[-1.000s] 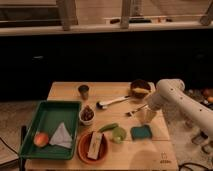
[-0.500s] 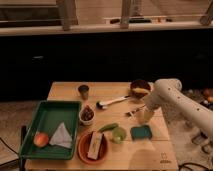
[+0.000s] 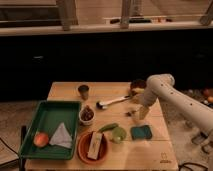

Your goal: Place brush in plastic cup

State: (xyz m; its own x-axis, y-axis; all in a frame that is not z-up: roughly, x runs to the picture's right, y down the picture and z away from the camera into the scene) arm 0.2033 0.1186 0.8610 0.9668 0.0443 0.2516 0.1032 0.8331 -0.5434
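1. Seemingly wooden table [image 3: 65, 91]: the slim white-handled brush [image 3: 114, 101] is laid on it.
2. The round plastic cup [image 3: 119, 134] is set beside a sponge [image 3: 141, 132].
3. The end effector [image 3: 135, 113] is held near the brush; it is open.

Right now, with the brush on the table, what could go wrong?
1. Gripper sits by the handle end of the brush, near the brown bowl; reaching in may bump that bowl.
2. The plastic cup is low, with the green sponge and orange plate close; the long brush could tip it.
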